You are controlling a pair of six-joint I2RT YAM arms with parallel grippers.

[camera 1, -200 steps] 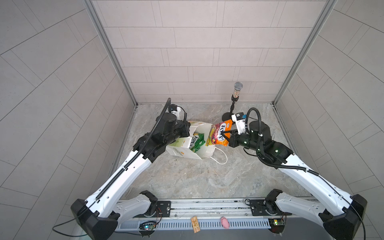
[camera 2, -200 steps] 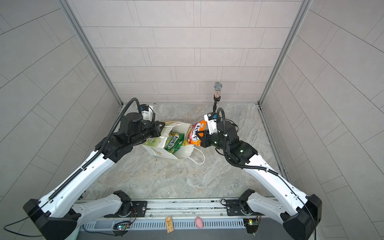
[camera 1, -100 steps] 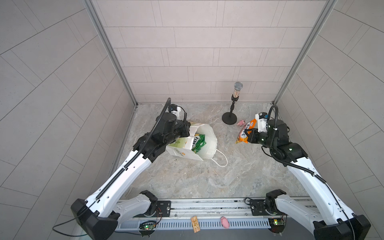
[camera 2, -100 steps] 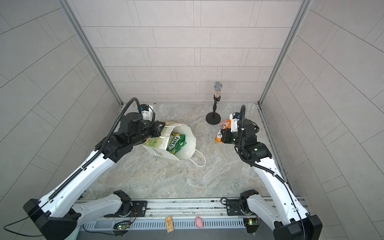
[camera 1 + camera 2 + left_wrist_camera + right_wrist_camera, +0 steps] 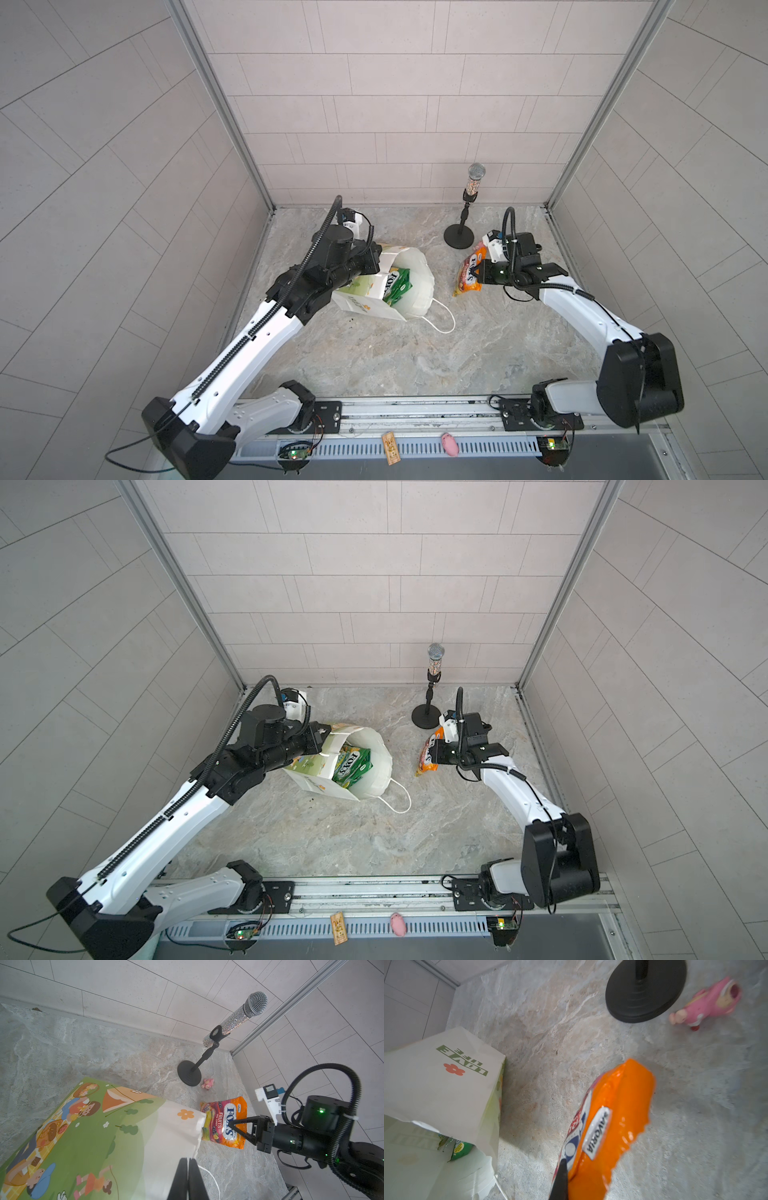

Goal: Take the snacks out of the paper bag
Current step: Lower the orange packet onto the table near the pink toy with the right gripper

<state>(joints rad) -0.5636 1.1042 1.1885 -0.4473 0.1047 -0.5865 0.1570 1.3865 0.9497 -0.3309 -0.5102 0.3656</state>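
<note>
Marble tabletop [image 5: 374,357], both top views: your R gripper [image 5: 475,274] clamps the orange FOX'S packet [image 5: 464,282], well clear of the paper bag [image 5: 417,274], no longer at its mouth as a sec ago. L wrist: L gripper [image 5: 187,1162] pinched shut, apparently on the rim; packet stands crosswise to R jaws. R wrist: green packet [image 5: 462,1148] waits inside, nearer L gripper.

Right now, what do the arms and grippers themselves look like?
The left arm and right arm have white link shells with black joints and wrists. Black ribbed conduit loops over each wrist, beside a white camera bracket. Small green lights glow on the right arm. The left gripper and right gripper have slim black fingers; the right's are open triangular frames.
</note>
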